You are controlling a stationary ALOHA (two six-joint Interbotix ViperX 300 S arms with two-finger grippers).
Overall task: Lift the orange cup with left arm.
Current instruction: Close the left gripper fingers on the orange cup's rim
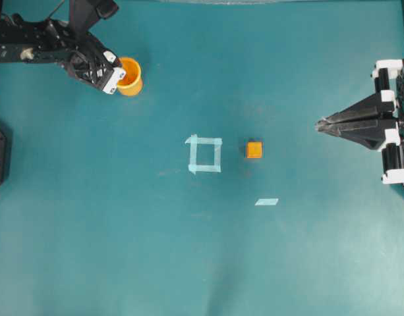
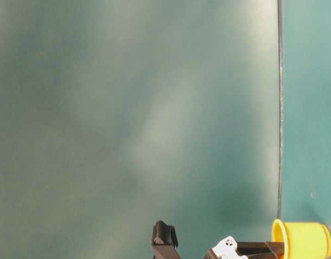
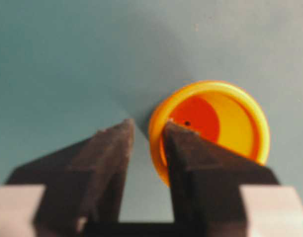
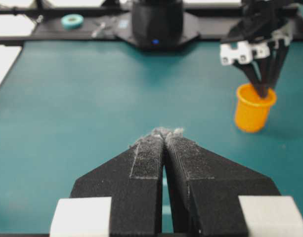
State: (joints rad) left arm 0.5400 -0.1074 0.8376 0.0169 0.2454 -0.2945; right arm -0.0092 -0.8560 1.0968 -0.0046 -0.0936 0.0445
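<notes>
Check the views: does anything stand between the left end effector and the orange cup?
Nothing visible does. The left end effector already straddles the orange cup rim, one finger inside, one outside. The orange cube sits far off.

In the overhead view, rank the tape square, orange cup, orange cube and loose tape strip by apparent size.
1. Tape square
2. Orange cup, partly hidden by the left end effector
3. Orange cube and loose tape strip: too alike to rank.
</notes>
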